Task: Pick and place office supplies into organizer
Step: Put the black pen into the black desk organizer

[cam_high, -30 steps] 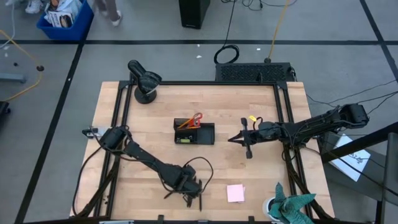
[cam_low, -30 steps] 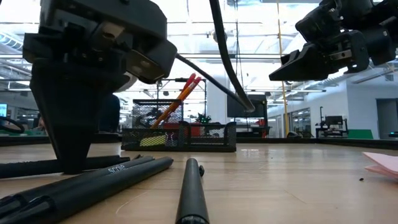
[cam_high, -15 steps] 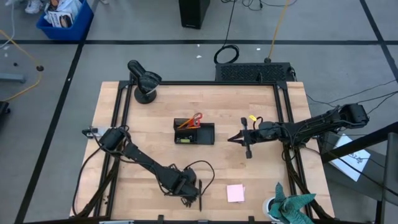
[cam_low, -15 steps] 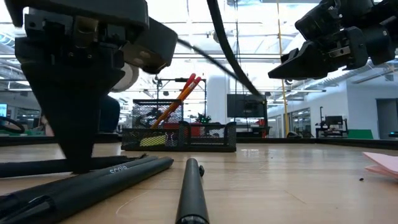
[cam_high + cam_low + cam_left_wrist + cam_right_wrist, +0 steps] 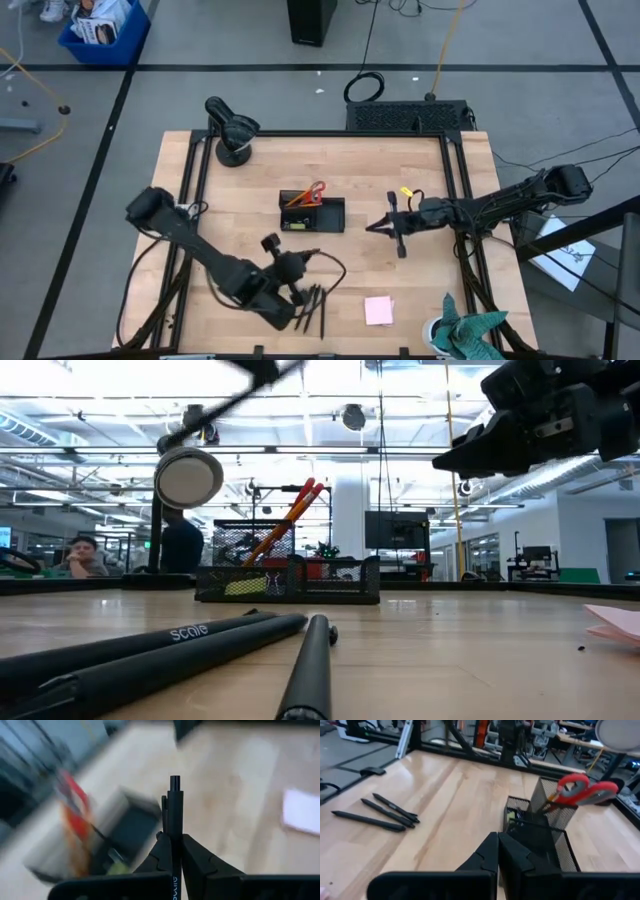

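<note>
Black pen point(image 5: 174, 815): clamped between the fingers of the left pincer point(image 5: 174, 851), tip projecting forward past the fingertips; seen best in the left wrist view. Left pincer point(image 5: 272, 243) positioned above the near-centre table point(image 5: 250, 200), between the organizer and the loose pens.

Loose pens point(image 5: 312, 308): three, lying side by side on the table near its front edge, just beside the left arm's forearm, apart from the left pincer. Same pens point(image 5: 180, 650) in the low view large in the foreground, flat on the wood; in the right wrist view, pens point(image 5: 380, 812) farther off across the table.

Organizer point(image 5: 312, 212): black mesh tray at table centre, with red-handled scissors point(image 5: 315, 191) and orange pencil point(image 5: 297, 198) standing in its back-left compartment, a yellow-green piece point(image 5: 291, 226) in the front-left one. Low view: scissors point(image 5: 305, 490) and pencil point(image 5: 275, 530) leaning upright above the mesh wall of the organizer point(image 5: 288, 580). Right wrist view: organizer point(image 5: 540, 837) directly ahead of the closed fingers, scissors point(image 5: 580, 790) upright.

Right pincer point(image 5: 372, 225): shut, empty, held above the table to the right of the organizer, well apart from it. Same pincer point(image 5: 498, 851) with fingers pressed together.

Pink sticky-note pad point(image 5: 379, 310): flat on the table near the front edge, right of the loose pens; corner of the pad point(image 5: 615, 622) at the right edge of the low view.

Round black device point(image 5: 232, 130) at the back-left corner. Teal cloth point(image 5: 468, 332) at the front-right corner.
</note>
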You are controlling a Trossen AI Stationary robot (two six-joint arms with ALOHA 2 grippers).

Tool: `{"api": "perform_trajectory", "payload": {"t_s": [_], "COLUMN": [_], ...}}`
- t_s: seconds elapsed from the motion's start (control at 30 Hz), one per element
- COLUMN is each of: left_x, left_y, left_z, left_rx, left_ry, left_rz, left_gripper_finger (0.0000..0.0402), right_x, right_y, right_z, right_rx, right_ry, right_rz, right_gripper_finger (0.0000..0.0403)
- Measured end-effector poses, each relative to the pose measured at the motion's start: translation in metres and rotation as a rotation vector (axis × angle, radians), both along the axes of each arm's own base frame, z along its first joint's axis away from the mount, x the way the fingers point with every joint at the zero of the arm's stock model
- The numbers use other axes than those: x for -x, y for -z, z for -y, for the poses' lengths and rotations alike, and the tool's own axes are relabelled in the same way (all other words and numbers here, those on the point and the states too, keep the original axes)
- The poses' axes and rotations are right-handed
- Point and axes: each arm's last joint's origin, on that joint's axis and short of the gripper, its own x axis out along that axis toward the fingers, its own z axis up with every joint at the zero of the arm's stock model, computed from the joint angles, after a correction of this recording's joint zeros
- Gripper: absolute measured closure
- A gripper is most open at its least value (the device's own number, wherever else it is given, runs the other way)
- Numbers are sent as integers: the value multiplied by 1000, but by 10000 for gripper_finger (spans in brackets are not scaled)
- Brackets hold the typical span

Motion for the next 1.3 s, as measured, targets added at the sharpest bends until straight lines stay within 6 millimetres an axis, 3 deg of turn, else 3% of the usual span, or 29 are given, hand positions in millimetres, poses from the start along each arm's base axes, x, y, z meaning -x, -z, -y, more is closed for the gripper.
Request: {"api": "perform_trajectory", "payload": {"t_s": [0.2, 0.3, 0.47, 0.6, 0.83, 1.0, 1.3], "left_x": [18, 20, 19, 12, 13, 33, 56], "left_y": [-37, -53, -55, -46, -34, -15, 43], "left_z": [-8, -23, -49, -71, -120, -156, -207], "left_rx": [-303, -339, -335, -261, -230, -232, -82], "left_ry": [-2, -25, -19, 115, 391, 426, 396], "left_rz": [89, 95, 47, 49, 263, 408, 489], "left_gripper_finger": [378, 387, 394, 383, 395, 385, 390], "right_x": [0, 0, 0, 0, 0, 0, 0], "right_y": [-2, -3, -5, -6, -6, -6, -4], "right_z": [-4, -7, -9, -9, -9, -9, -9], "right_rx": [-2, -4, -7, -7, 5, 0, -4], "right_ry": [-22, -34, -46, -46, -48, -47, -45], "right_rz": [20, 33, 54, 62, 69, 68, 39], "right_gripper_finger": [403, 403, 403, 403, 403, 403, 403]}}
